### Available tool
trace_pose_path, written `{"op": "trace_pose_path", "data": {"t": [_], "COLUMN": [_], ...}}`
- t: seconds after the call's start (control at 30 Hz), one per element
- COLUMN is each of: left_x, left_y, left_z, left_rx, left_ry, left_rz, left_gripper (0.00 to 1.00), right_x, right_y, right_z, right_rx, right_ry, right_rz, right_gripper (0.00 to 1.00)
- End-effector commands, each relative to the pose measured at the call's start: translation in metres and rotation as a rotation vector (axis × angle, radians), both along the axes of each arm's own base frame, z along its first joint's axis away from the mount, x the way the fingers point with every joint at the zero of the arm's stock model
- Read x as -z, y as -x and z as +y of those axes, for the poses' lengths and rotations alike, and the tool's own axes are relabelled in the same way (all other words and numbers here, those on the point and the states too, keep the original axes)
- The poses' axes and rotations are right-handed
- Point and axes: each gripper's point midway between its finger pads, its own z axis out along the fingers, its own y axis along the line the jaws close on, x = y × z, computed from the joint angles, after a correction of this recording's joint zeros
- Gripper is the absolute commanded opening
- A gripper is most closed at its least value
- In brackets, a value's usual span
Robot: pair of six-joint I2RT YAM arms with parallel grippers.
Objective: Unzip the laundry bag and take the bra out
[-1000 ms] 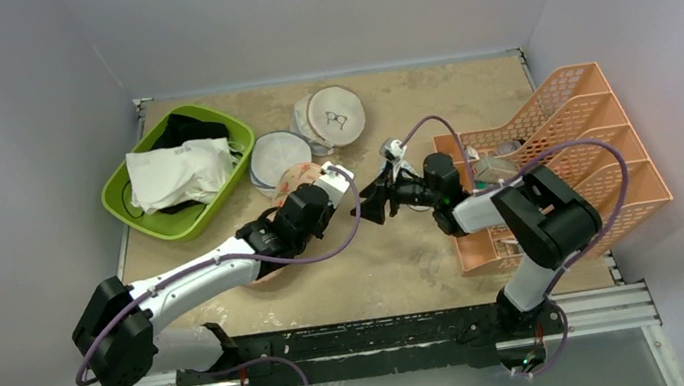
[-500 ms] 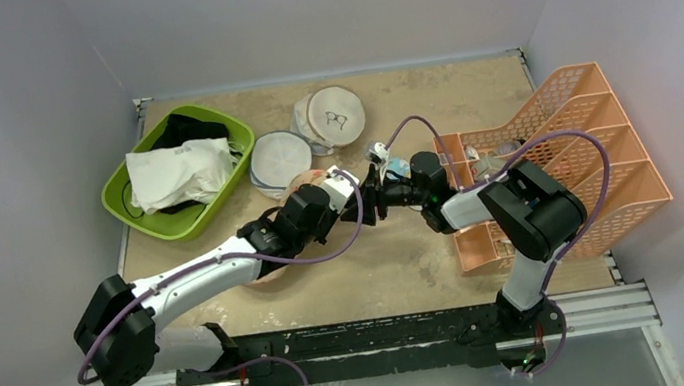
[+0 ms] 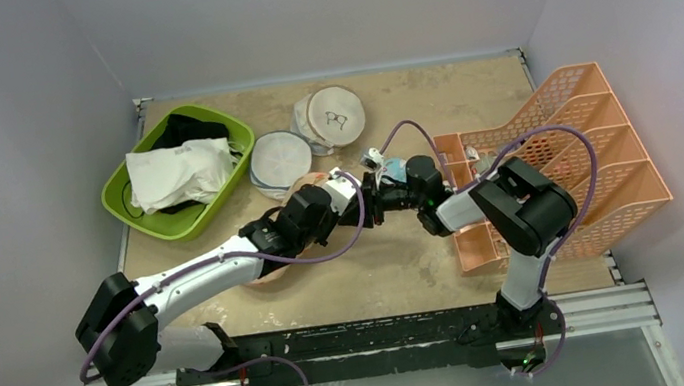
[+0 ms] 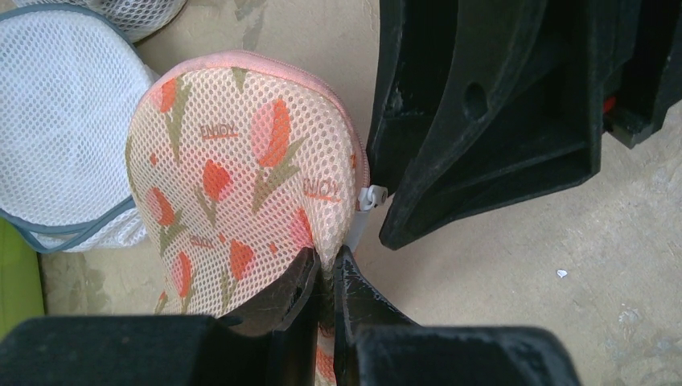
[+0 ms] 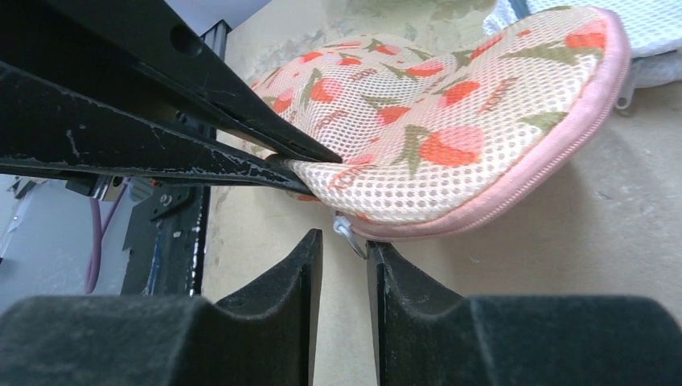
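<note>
Green tray (image 3: 122, 199), far left of the surface (image 3: 397, 256): holds white and black garments.
Round white mesh bag (image 4: 56, 137): just behind the laundry bag, touching it.
Laundry bag (image 4: 241, 185): flower-printed, partly lifted mid-surface, zipped along the visible edge.
Left gripper (image 4: 325, 264): clenched on the bag's mesh near its edge.
Zipper pull (image 5: 347, 231): white, at the bag's rim.
Right gripper (image 5: 344, 245): fingers narrowly parted, pull at the mouth of the gap, not pinched.
Orange file rack (image 3: 566, 161): far right.
</note>
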Motion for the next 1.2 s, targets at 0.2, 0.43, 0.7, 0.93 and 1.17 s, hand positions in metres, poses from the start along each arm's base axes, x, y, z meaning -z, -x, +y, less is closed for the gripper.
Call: {"op": "trace_pose_path", "data": {"t": [0.2, 0.43, 0.7, 0.93, 1.17], "left_x": [-0.025, -0.024, -0.019, -0.017, -0.020], "left_y": [-0.009, -0.010, -0.007, -0.003, -0.001], "left_z": [-0.009, -0.008, -0.009, -0.014, -0.017], "left_rx": [-0.017, -0.018, -0.003, 0.030, 0.034], "left_ry": [0.064, 0.056, 0.043, 0.058, 0.070], "left_rz": [-0.057, -0.058, -0.040, -0.019, -0.012], "left_gripper": [0.00, 0.00, 0.00, 0.00, 0.08], "right_x": [-0.024, -0.018, -0.011, -0.007, -0.013], "right_y": [-0.001, -0.012, -0.046, -0.074, -0.067], "right_z": [0.012, 0.006, -0.020, -0.061, -0.062], "right_rx": [-0.035, 0.046, 0.307, 0.521, 0.479], "right_ry": [-0.059, -0.004, 0.111, 0.168, 0.162], "right_rz": [-0.078, -0.063, -0.083, -0.056, -0.104], "right_gripper": [0.13, 0.00, 0.00, 0.00, 0.00]}}
